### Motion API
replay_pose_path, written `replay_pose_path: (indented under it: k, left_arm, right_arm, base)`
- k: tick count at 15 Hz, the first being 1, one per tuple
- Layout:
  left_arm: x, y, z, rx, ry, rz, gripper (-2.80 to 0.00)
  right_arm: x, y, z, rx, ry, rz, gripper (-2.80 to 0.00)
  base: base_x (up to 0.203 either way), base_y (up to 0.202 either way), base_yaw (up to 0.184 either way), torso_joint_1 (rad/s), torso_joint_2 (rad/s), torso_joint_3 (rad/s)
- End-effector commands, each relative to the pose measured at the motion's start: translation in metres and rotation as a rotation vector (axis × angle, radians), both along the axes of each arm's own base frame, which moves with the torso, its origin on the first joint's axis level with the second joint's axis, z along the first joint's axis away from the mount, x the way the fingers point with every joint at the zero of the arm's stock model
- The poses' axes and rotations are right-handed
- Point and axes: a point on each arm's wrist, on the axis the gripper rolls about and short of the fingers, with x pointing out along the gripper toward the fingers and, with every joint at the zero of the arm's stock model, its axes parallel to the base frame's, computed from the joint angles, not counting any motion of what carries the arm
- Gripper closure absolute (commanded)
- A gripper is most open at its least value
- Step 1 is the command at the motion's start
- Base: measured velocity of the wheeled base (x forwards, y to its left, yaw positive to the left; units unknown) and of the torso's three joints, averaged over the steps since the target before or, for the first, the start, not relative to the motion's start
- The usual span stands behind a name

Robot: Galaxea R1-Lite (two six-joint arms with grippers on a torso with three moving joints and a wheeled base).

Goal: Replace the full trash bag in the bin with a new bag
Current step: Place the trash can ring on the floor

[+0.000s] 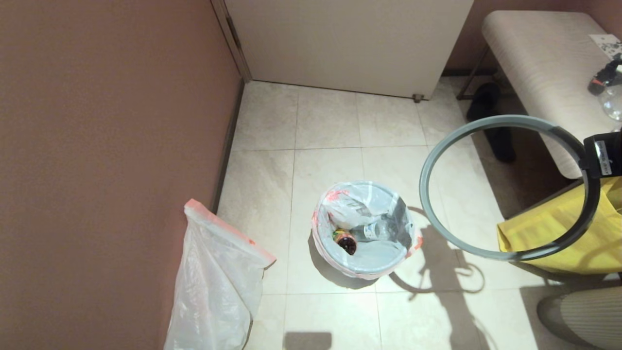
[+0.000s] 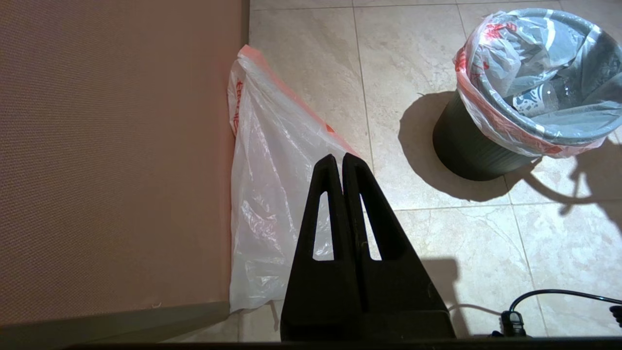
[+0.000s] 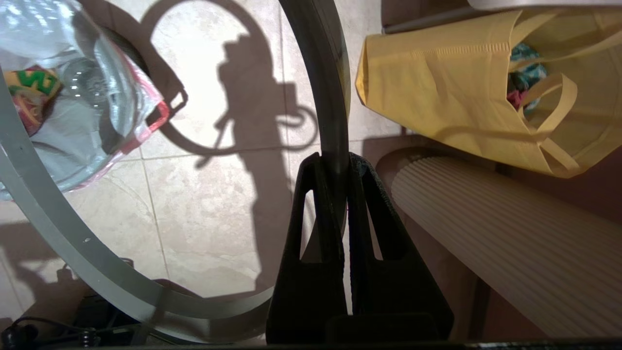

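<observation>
The full trash bag (image 1: 364,253) lines the black bin (image 2: 466,150) on the floor tiles, its pink-red hem folded over the bin's edge; a clear bottle (image 1: 376,231) and a dark round cup (image 1: 346,241) lie inside. The grey hoop rim (image 1: 437,146) is off the bin, held up in the air to the bin's right by my right gripper (image 3: 334,163), which is shut on it. The limp new bag (image 1: 218,287) lies against the left wall. My left gripper (image 2: 342,160) is shut and empty, hovering in front of the new bag, apart from it.
A big yellow bag (image 1: 568,233) stands on the floor at the right, under the hoop's far side. A pale bench (image 1: 544,63) is at the back right, a white door (image 1: 350,43) at the back. A ribbed cylinder (image 3: 510,233) lies close by my right gripper.
</observation>
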Motion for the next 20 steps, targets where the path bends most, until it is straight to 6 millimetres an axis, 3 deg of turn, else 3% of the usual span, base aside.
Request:
replay_pose_path:
  k: [1,3,6,11,15,18,19,20]
  left_arm:
    - [0.0,0.0,0.0,0.0,0.0,0.0,0.0]
    - [0.0,0.0,0.0,0.0,0.0,0.0,0.0]
    - [0.0,0.0,0.0,0.0,0.0,0.0,0.0]
    - [0.0,0.0,0.0,0.0,0.0,0.0,0.0]
    - [0.0,0.0,0.0,0.0,0.0,0.0,0.0]
    - [0.0,0.0,0.0,0.001,0.0,0.0,0.0]
    - [0.0,0.0,0.0,0.0,0.0,0.0,0.0]
    - [0.0,0.0,0.0,0.002,0.0,0.0,0.0]
  right_arm:
    - [0.016,-0.01,-0.011,-0.001,0.038,-0.042,0.0]
    - [0.052,-0.023,-0.032,-0.009,0.061,-0.071,0.0]
    - [0.109,-0.044,-0.079,-0.007,0.106,-0.081,0.0]
    - [0.193,-0.077,-0.198,-0.019,0.186,-0.107,0.0]
    - [0.229,-0.099,-0.311,-0.06,0.242,-0.077,0.0]
    - [0.238,-0.104,-0.375,-0.007,0.222,0.023,0.0]
    - [0.239,-0.104,-0.387,0.014,0.214,0.052,-2.8]
    - [0.241,-0.105,-0.395,0.019,0.213,0.059,-2.8]
  base:
    - [0.0,0.0,0.0,0.0,0.0,0.0]
    - [0.0,0.0,0.0,0.0,0.0,0.0]
    - [0.0,0.0,0.0,0.0,0.0,0.0]
    - [0.0,0.0,0.0,0.0,0.0,0.0]
    - [0.0,0.0,0.0,0.0,0.0,0.0]
    - [0.0,0.0,0.0,0.0,0.0,0.0]
    - [0.0,0.0,0.0,0.0,0.0,0.0]
    - [0.0,0.0,0.0,0.0,0.0,0.0]
